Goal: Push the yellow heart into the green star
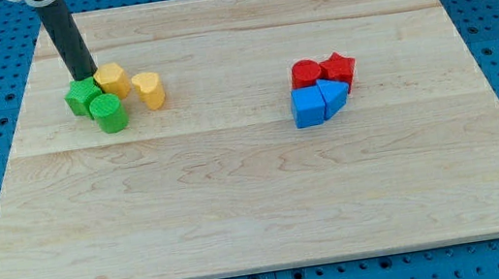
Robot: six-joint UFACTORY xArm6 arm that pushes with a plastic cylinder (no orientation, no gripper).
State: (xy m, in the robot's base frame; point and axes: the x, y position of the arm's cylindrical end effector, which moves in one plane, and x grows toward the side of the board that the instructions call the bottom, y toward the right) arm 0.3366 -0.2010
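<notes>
The yellow heart [150, 90] lies at the view's upper left, a small gap to the right of the other blocks. The green star [81, 97] sits at the left of that cluster, touching a green cylinder [110, 112] and close to a yellow hexagon block [111, 80]. My tip [84, 77] stands at the top edge of the green star, between it and the yellow hexagon, left of the yellow heart.
To the view's right of centre is a second cluster: a red cylinder [306, 74], a red star [339, 68], a blue cube [307, 108] and a blue triangle [333, 98]. The wooden board [267, 196] lies on a blue pegboard.
</notes>
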